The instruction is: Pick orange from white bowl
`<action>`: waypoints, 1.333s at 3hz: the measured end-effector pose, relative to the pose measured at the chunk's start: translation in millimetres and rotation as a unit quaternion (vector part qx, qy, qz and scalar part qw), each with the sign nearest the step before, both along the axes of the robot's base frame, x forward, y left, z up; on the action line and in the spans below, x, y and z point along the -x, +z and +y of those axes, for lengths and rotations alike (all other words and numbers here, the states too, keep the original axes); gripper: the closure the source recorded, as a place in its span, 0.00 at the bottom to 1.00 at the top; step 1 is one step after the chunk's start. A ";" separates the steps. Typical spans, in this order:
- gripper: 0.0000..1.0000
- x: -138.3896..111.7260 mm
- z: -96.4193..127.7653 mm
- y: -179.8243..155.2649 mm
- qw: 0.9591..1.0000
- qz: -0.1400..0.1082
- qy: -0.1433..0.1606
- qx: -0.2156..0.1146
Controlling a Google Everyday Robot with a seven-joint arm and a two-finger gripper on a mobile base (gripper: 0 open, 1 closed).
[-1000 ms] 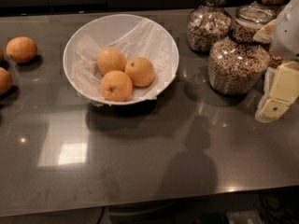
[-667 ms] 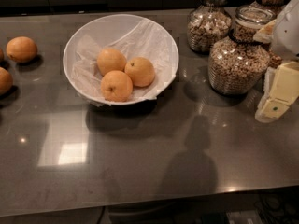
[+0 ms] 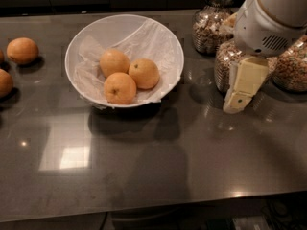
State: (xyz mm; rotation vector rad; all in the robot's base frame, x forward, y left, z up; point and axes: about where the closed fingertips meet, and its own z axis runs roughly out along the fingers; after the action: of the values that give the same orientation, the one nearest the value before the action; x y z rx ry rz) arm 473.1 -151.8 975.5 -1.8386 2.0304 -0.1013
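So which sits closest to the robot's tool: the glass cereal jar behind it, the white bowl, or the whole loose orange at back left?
The cream tool hangs at the right.
1. Round glass cereal jar, just behind it.
2. Wide white bowl, centre-left.
3. Loose round orange, back left.

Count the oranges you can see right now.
6 oranges. Three in the white bowl: back-left, right, front. Three on the counter to its left, two cut by the edge; more may hide there. The gripper hangs at right, before the jars.

Three yellow-orange oranges (image 3: 120,87) clustered in paper-lined white bowl (image 3: 109,30); gripper (image 3: 237,103) far right.
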 end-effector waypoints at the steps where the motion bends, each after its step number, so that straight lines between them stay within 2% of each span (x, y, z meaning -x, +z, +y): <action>1: 0.00 -18.3 36.9 6.9 0.999 -0.024 0.044 -0.017; 2: 0.00 -18.5 37.2 6.9 0.999 -0.024 0.044 -0.017; 4: 0.00 -66.5 73.8 -2.5 0.993 -0.054 0.090 -0.049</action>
State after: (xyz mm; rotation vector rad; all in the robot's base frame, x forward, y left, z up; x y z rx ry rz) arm 539.5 -78.0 973.0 -1.9035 1.7574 -0.0486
